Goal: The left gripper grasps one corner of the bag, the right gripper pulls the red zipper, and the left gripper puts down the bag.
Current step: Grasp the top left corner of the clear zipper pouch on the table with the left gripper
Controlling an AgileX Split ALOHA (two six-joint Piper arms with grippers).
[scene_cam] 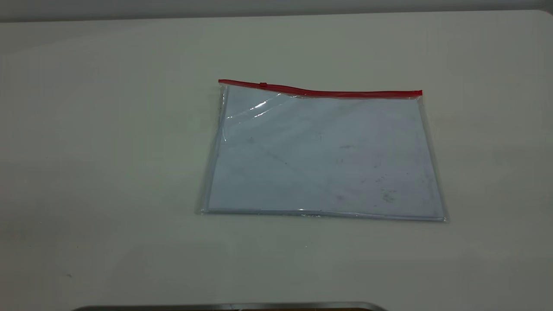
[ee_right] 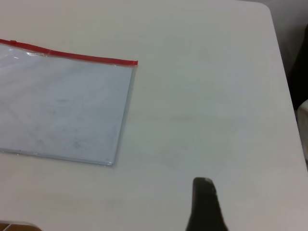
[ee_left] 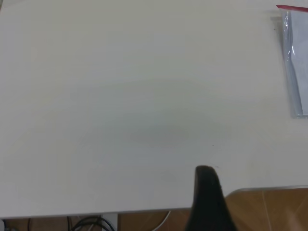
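The bag (scene_cam: pixel 324 151) lies flat near the middle of the table (scene_cam: pixel 108 151), a pale blue-white sheet inside it. The red zipper (scene_cam: pixel 319 90) runs along its far long edge in the exterior view, with the small slider tab (scene_cam: pixel 263 84) close to that edge's left end. The clear film is rumpled and glinting at the far left corner, where the zipper edge rises a little off the sheet.

Neither arm shows in the exterior view. Each wrist view shows only one dark finger tip at the frame edge, so how far either gripper is open cannot be told; neither tip touches anything. The left gripper (ee_left: pixel 208 199) hangs over bare table near the table's edge, well apart from the bag, of which its view catches only a cut-off side edge (ee_left: pixel 294 62) and the zipper's end (ee_left: pixel 292 8). The right gripper (ee_right: pixel 206 204) is also over bare table, apart from the bag's near right corner (ee_right: pixel 109 162); the bag (ee_right: pixel 62 110) is cut off on one side there.

The table is plain off-white with rounded corners. Past its edge, the left wrist view shows a brown floor (ee_left: pixel 274 207) and dark cables (ee_left: pixel 86 224).
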